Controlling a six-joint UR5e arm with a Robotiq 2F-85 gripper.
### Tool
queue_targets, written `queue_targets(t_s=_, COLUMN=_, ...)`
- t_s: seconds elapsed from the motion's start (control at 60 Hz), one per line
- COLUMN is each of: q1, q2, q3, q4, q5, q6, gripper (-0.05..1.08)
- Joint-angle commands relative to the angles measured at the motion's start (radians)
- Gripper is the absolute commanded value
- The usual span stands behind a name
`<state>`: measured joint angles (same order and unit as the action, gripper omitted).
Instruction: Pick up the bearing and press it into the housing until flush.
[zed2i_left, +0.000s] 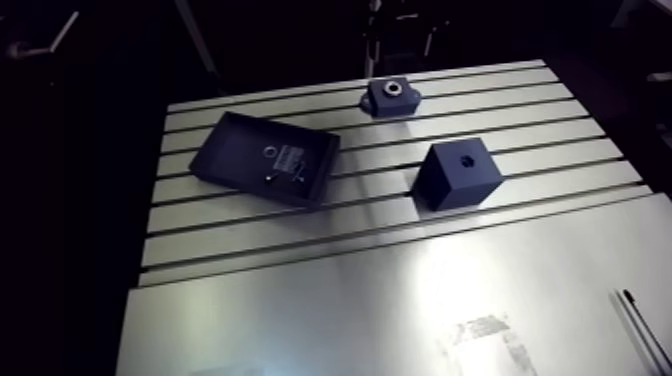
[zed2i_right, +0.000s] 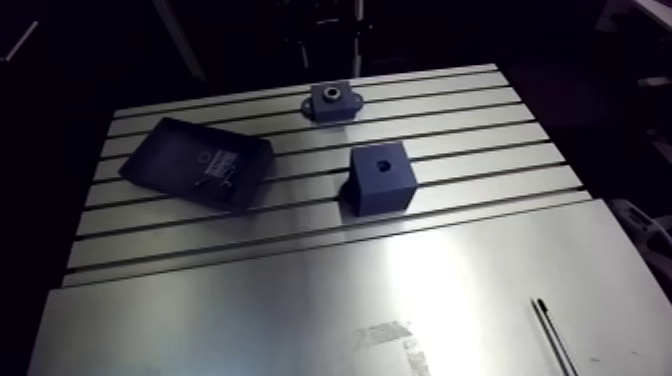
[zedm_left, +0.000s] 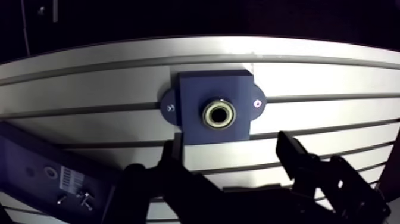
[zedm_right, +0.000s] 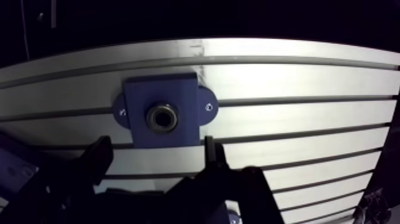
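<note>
Though the bearing (zedm_left: 219, 114) sits in the bore of the housing (zedm_left: 190, 95), whether it is flush or slightly proud is hard to judge from above. The gripper (zedm_left: 232, 152) hangs above the housing, jaws wide apart and holding nothing. If it presses down off-centre, a finger could load one side of the ring, cock it in the bore and jam it. A finger could also snag the housing's near edge against the table (zedm_left: 333, 77).
</note>
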<state>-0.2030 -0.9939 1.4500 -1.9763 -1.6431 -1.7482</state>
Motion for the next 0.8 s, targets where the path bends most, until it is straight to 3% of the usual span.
queue_targets(t_s=0.017, q1=-0.005, q2=-0.004, q3=0.000, q4=0.010, q5=0.004, q6=-0.026, gripper=1.08)
queue_targets(t_s=0.317, q1=-0.001, q2=0.005, q3=0.008, q4=0.010, q5=0.016, q6=-0.029, gripper=1.08)
queue_targets(t_s=0.8, q1=-0.006, q2=0.028, q3=0.012, q4=0.001, q5=0.015, q6=-0.048, gripper=1.08)
